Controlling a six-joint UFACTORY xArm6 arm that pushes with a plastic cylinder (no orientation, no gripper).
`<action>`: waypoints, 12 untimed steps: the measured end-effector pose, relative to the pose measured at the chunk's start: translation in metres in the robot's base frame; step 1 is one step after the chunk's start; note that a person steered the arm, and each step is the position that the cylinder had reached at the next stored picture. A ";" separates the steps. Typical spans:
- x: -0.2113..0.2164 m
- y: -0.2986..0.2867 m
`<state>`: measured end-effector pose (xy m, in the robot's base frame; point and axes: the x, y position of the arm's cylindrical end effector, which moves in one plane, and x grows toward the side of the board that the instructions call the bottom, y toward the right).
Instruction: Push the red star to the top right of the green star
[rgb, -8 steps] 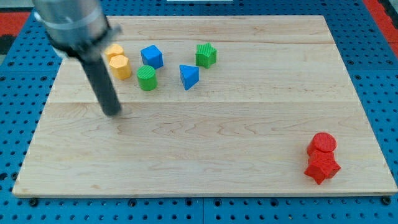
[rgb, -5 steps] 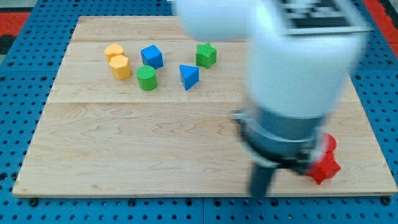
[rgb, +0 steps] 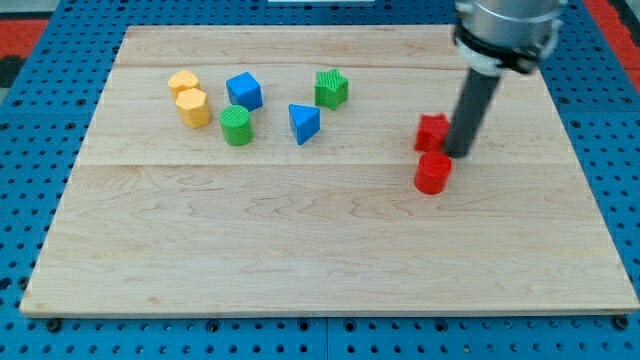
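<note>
The red star lies right of the board's middle, well to the right of and a little below the green star near the view's top. My tip touches the red star's right side. A red cylinder sits just below the red star and below-left of my tip.
A blue triangular block, a green cylinder, a blue cube and two yellow blocks sit at the upper left of the wooden board. The arm's body hangs over the upper right.
My tip swept from the upper left to the lower right, then up. The red star and red cylinder have moved from the bottom right corner up and left toward the middle.
</note>
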<state>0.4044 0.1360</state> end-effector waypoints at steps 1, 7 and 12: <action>-0.047 -0.037; -0.147 -0.068; -0.097 -0.014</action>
<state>0.3072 0.1224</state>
